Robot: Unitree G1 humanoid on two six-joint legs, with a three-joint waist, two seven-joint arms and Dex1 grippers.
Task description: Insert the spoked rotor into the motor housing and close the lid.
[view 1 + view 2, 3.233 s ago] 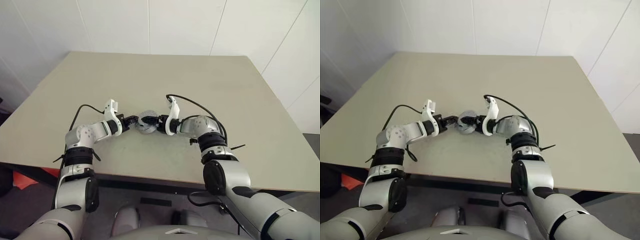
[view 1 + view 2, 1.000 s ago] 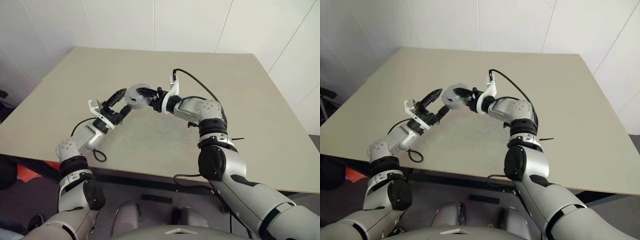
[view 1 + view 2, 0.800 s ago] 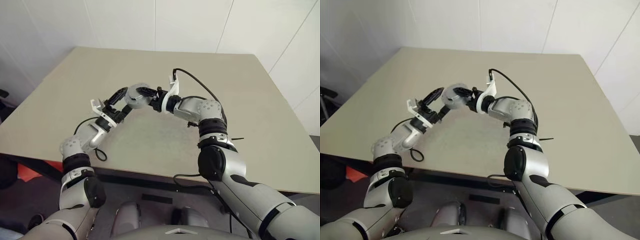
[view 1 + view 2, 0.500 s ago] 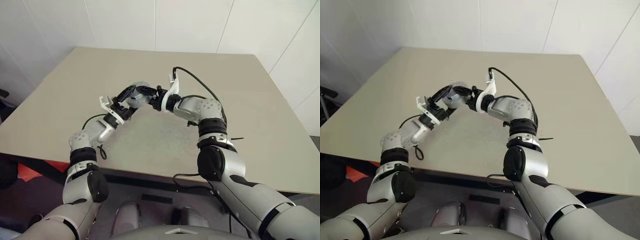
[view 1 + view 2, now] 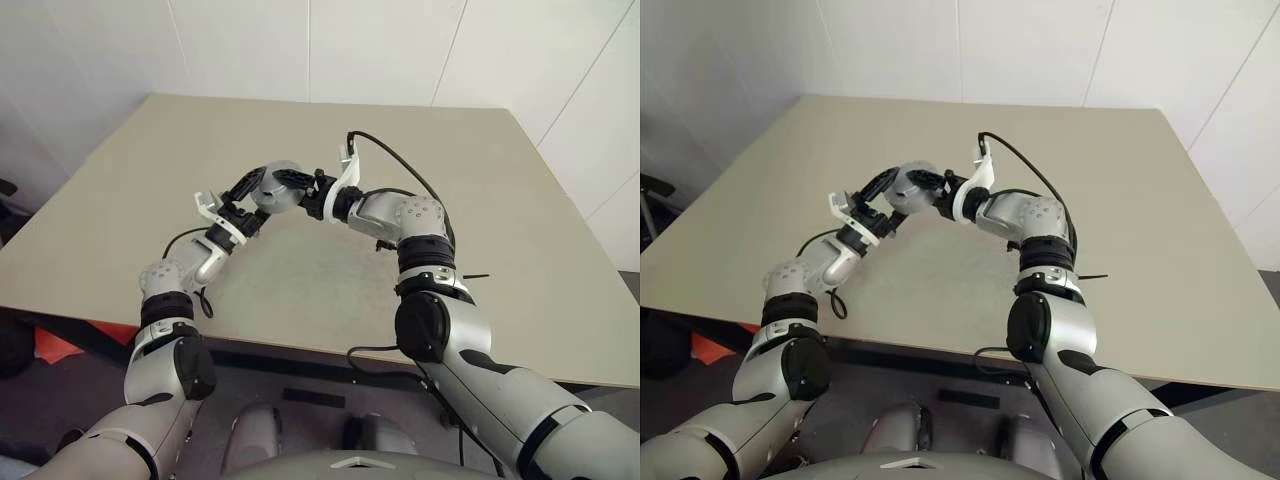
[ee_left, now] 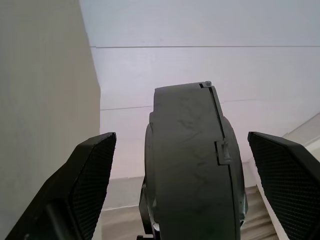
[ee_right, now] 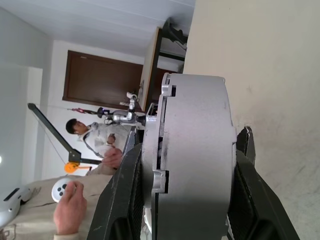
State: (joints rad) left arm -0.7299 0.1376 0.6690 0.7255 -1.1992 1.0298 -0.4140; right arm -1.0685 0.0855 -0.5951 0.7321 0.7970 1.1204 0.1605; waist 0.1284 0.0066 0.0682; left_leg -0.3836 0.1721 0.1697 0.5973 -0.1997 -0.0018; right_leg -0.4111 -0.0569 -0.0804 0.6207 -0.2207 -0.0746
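The motor housing (image 5: 283, 187) is a short grey metal cylinder held up above the table, with my right gripper (image 5: 299, 190) shut on its two flat faces (image 7: 197, 150). A thinner grey disc, the lid (image 7: 151, 165), sits flush on one face with a notched seam between them. My left gripper (image 5: 262, 192) is open and straddles the housing (image 6: 185, 165) edge-on. Both of its fingers (image 6: 92, 175) stand apart from the metal. The spoked rotor is hidden.
The beige table (image 5: 500, 200) stretches out below both arms, with white walls behind it. A black cable (image 5: 390, 170) loops off my right wrist. In the right wrist view a seated person (image 7: 97, 142) holds a white controller (image 7: 62, 187) in the background.
The housing has been lifted off the table since the oldest frames. Since then my left gripper opened and rose until its fingers straddled the housing. The right gripper rose with the housing.
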